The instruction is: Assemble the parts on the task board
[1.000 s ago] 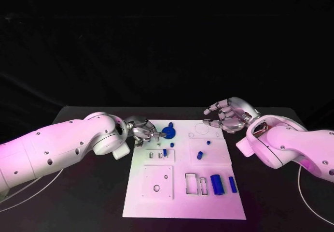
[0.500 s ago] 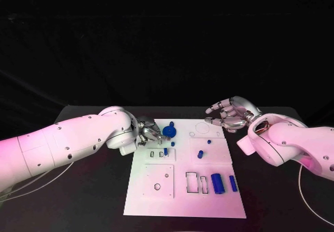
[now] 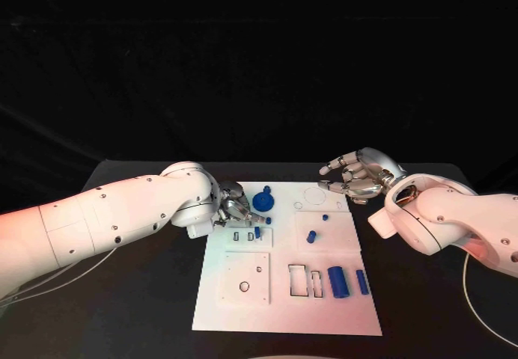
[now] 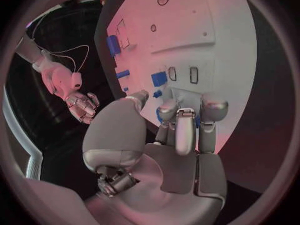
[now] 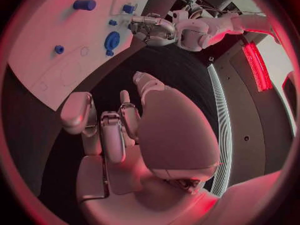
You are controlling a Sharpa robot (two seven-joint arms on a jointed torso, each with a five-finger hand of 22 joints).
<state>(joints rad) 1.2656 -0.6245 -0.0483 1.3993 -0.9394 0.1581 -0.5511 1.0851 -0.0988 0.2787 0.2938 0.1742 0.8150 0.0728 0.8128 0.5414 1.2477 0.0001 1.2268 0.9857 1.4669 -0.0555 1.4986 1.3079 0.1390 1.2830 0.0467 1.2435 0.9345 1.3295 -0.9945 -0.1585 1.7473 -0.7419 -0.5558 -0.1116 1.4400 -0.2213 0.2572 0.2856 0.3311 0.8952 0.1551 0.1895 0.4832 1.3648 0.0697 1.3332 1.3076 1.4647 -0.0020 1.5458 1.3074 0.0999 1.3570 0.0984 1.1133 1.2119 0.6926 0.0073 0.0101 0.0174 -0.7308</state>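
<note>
Task board (image 3: 286,299) lies flat at the centre of the black desk (image 3: 129,299), serving as the landmark. Left robot hand (image 3: 236,210) hovers over the board's far left area, fingers curled downward beside a round blue part (image 3: 263,202); whether it grips a small piece cannot be told, though a sliver of blue shows between its fingertips (image 4: 178,116) in the left wrist view. The posture suggests the hand is reaching for a small blue part near the two small slots (image 3: 243,236). Right robot hand (image 3: 356,178) waits just beyond the board's far right corner, fingers loosely curled, holding nothing. Two blue cylinders (image 3: 347,283) lie on the board's near right portion, two small pegs (image 3: 311,237) farther up.
</note>
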